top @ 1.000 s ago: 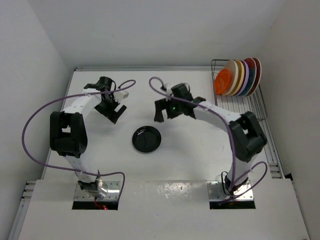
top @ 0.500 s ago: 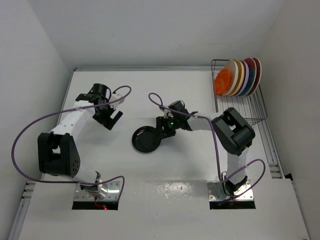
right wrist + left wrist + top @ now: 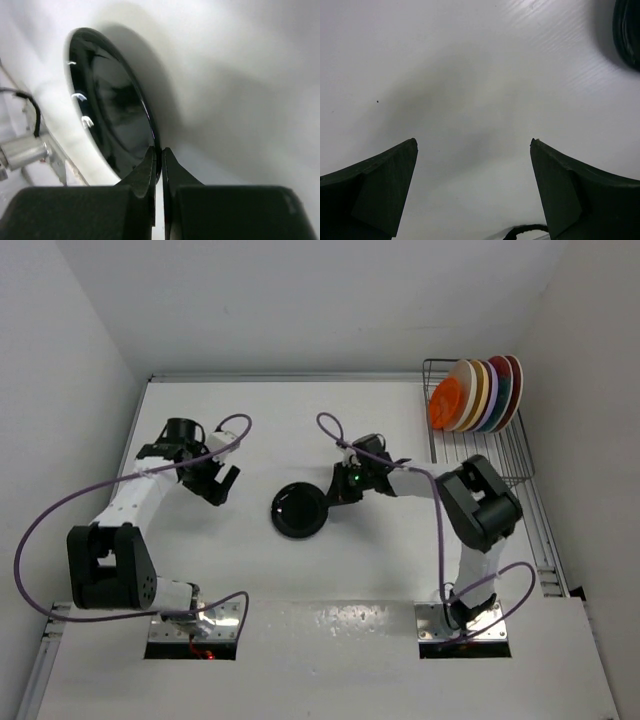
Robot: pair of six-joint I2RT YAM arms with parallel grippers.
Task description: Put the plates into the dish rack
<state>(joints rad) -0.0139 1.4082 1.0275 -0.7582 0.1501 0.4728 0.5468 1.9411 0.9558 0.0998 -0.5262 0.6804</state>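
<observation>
Black and glossy, the small round plate [image 3: 298, 510] sits mid-way out on the white tabletop [image 3: 250, 580], and the right pincer [image 3: 157, 152] has it by the right-hand rim. Its jaws are nearly pressed together, with only the thin lip of the plate between them. Whether that edge is off the tabletop yet, I can't tell.

I'd judge the plate light and stiff, but slick with that glaze and likely to chip if dropped. The rim is the only place to take hold while it lies low. A pinch that narrow could let it swing or slide, so the squeeze wants to be firm and the carry gentle.

Over to the left, the left pincer [image 3: 473, 150] hangs above bare tabletop with jaws spread wide, holding nothing. The plate's edge is off to one side of it.

Far right, against the wall, the dark-grey wire dish rack [image 3: 492, 458] has six coloured plates [image 3: 478, 392] standing on edge at its far end. The nearer stretch of wire is open.
</observation>
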